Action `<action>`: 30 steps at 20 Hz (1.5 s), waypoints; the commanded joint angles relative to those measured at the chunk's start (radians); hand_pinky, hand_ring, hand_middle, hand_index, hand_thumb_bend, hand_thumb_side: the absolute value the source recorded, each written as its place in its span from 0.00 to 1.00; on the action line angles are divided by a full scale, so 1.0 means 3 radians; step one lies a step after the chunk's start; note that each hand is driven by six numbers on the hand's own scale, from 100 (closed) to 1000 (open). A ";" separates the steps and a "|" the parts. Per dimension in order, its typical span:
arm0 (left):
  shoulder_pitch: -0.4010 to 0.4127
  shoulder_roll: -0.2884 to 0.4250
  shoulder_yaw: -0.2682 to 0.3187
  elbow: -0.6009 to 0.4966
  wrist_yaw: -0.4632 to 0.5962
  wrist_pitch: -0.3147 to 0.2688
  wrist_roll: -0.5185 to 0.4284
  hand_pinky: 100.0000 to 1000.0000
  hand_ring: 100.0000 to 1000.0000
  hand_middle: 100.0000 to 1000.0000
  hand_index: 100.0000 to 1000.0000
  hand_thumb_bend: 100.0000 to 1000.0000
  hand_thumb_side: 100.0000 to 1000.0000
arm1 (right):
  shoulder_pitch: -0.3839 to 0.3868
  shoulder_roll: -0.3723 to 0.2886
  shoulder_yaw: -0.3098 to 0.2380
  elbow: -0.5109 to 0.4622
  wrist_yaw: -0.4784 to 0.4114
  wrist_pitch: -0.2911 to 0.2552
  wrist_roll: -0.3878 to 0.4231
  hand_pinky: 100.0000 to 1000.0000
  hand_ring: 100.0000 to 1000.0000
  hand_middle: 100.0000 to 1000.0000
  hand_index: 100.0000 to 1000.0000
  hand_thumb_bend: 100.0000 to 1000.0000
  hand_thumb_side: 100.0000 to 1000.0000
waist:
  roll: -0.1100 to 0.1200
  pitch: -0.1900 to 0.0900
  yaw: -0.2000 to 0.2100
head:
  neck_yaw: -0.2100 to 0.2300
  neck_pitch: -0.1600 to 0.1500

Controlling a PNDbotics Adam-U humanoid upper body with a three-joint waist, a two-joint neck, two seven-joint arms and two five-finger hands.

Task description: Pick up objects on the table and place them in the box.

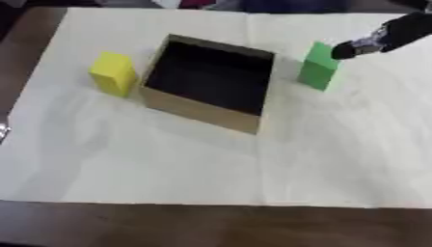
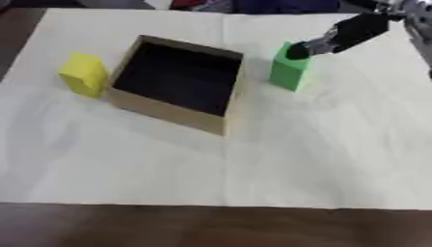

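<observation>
A green block stands upright on the cream cloth, to the right of the open brown cardboard box. My right hand comes in from the upper right, its dark fingers stretched out straight, and its fingertips are in the air above the block. The fingers do not wrap the block. A yellow block stands to the left of the box. The box's dark inside shows nothing in it. A small silvery sliver at the left edge may belong to my left hand.
The cream cloth covers the table, with a wide bare stretch in front of the box. Dark wooden table edge runs along the bottom. Dark and coloured shapes lie beyond the far edge.
</observation>
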 commanded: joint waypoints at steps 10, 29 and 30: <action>-0.0091 0.0024 0.0001 -0.0051 0.0023 -0.0007 -0.0012 0.76 0.80 0.72 0.74 0.16 1.00 | -0.0119 0.0190 -0.0175 0.0535 0.0655 0.0121 -0.0172 0.98 0.95 0.87 0.91 0.80 0.67 | -0.0012 -0.0023 0.0042 | -0.0103 -0.0054; -0.0147 -0.0025 -0.0012 -0.0051 0.0036 -0.0011 -0.0015 0.75 0.80 0.71 0.73 0.15 1.00 | -0.0111 0.0359 -0.0471 0.1014 0.0689 0.0119 -0.0235 0.96 0.94 0.82 0.94 0.79 0.61 | 0.0012 0.0060 0.0102 | -0.0204 -0.0148; -0.0147 -0.0026 -0.0012 -0.0051 0.0035 -0.0010 -0.0016 0.75 0.80 0.71 0.73 0.15 1.00 | -0.0107 0.0363 -0.0473 0.1018 0.0685 0.0119 -0.0233 0.96 0.94 0.82 0.94 0.79 0.61 | 0.0012 0.0063 0.0105 | -0.0205 -0.0147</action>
